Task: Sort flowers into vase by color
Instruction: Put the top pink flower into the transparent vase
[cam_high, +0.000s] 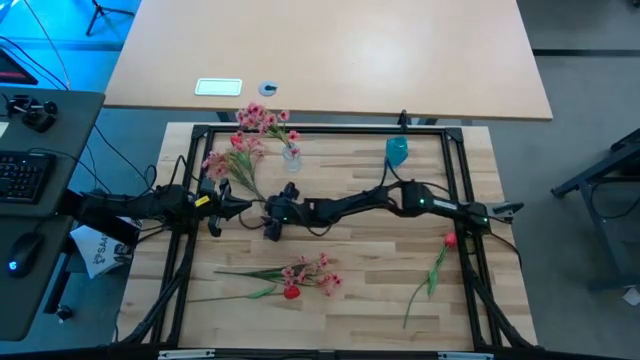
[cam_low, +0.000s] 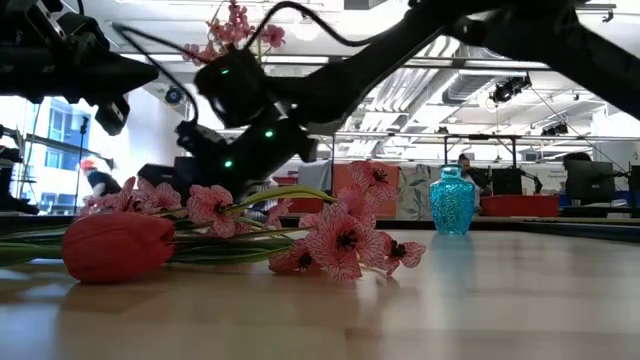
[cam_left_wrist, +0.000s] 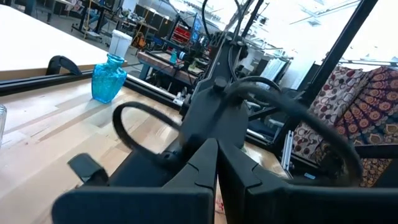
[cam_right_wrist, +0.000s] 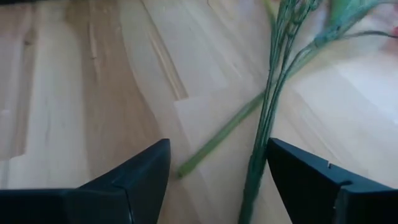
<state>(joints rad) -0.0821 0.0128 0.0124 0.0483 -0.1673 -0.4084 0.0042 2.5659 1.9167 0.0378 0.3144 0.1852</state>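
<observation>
A pink spray (cam_high: 228, 165) lies on the table's far left, its green stems (cam_right_wrist: 268, 118) running toward my right gripper (cam_high: 272, 224). That gripper (cam_right_wrist: 219, 149) is open and low over the wood, one finger on each side of the stem ends. More pink blossoms (cam_high: 262, 120) stand in a clear vase (cam_high: 291, 155). A blue vase (cam_high: 397, 152) stands at the far edge. Pink sprays (cam_high: 312, 272) and a red tulip (cam_high: 291, 292) lie near the front edge, and another red tulip (cam_high: 449, 240) lies to the right. My left gripper (cam_high: 243, 207) is shut and holds nothing, just left of the right gripper.
A black frame (cam_high: 320, 130) borders the wooden table. The right arm (cam_high: 380, 200) reaches across the middle of the table from the right. The front flowers (cam_low: 340, 240) and tulip (cam_low: 115, 245) fill the low view's foreground. A second table (cam_high: 330, 50) lies beyond.
</observation>
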